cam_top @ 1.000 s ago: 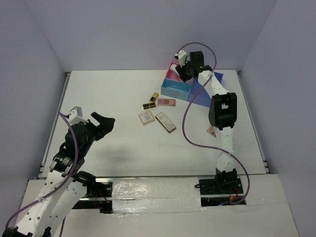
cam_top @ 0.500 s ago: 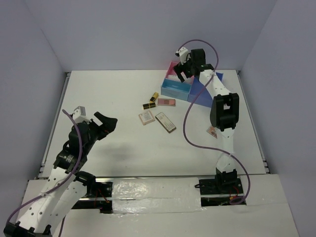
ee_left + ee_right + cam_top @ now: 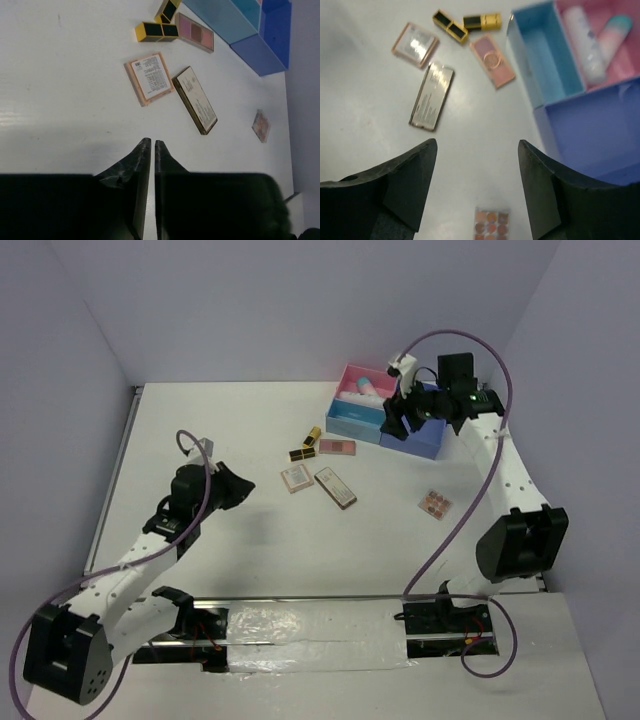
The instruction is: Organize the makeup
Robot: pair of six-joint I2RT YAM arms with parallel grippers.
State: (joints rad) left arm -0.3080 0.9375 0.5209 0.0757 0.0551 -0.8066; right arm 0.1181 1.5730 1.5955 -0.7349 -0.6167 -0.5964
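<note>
My left gripper (image 3: pixel 151 144) is shut. Its two black fingers are pressed together with nothing between them. It hangs over the left part of the white table (image 3: pixel 230 420) and points toward the makeup, which lies well apart from it, with bare tabletop between.

Nearest on that line I see a square pink palette with a printed label (image 3: pixel 149 78). Just beside it lies a long dark-brown rectangular palette (image 3: pixel 195 100). Beyond those, two black-and-gold lipsticks (image 3: pixel 156 31) lie close together at an angle to each other. A flat pink blush palette (image 3: pixel 194 32) sits right against them; I cannot tell whether it touches.

My right gripper (image 3: pixel 477 150) has its jaws standing apart and grips nothing. It hovers above the table at the near side of the pink-and-blue compartment box (image 3: pixel 522 65), by its light-blue and dark-blue sections. The box walls stand between the fingers and what lies inside.

In the pink compartment at the far side, two white tubes (image 3: pixel 585 45) lie side by side, one of them with a teal end. A small palette of round coloured pans (image 3: pixel 490 223) lies alone on the table. It is well apart from the other palettes and closer to the arm bases than they are.
</note>
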